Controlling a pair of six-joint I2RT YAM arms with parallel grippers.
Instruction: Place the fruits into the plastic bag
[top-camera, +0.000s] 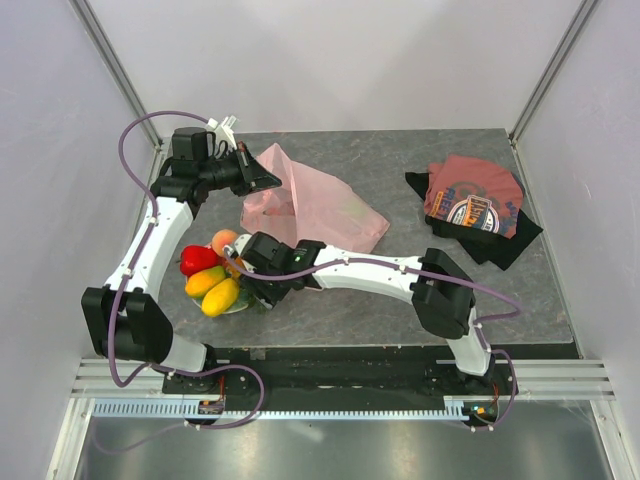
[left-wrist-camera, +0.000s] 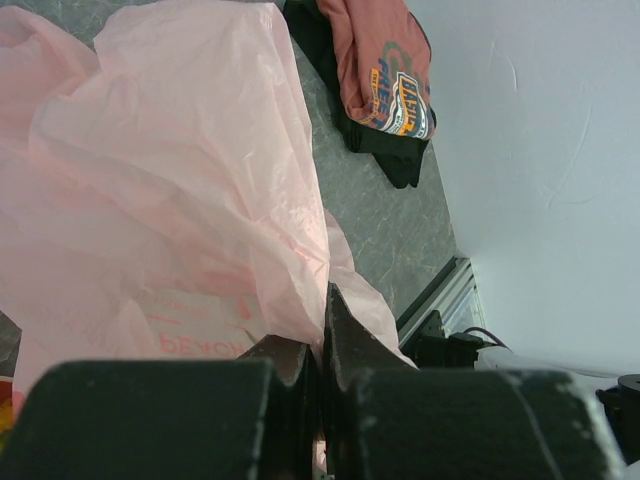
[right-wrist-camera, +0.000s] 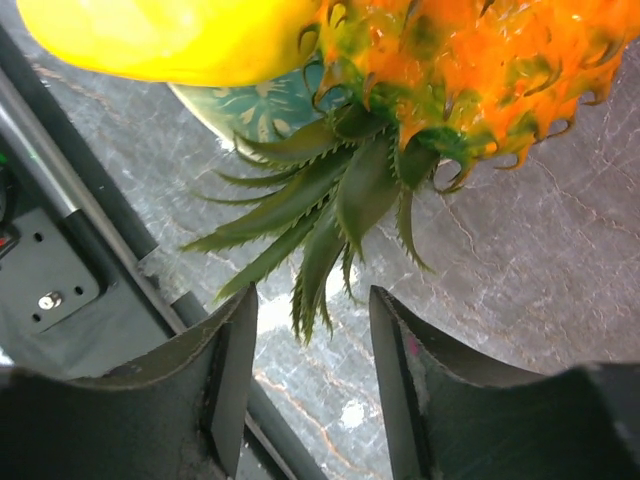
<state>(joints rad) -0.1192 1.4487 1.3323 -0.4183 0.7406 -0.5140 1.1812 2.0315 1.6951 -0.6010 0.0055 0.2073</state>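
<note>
The pale-pink plastic bag lies at the back of the table, and my left gripper is shut on its near-left edge. The left wrist view shows the film pinched between the closed fingertips of that gripper. Fruits sit on a plate at front left: a red pepper-like piece, a peach and two yellow ones. My right gripper hovers over them. It stands open in the right wrist view, with the orange pineapple's green leaf tips reaching between the fingers without touching them.
A folded dark-red printed T-shirt on black cloth lies at back right. A greenish patch shows through the bag. The plate's teal floral rim and a yellow fruit lie beside the pineapple. The metal rail runs along the table's near edge.
</note>
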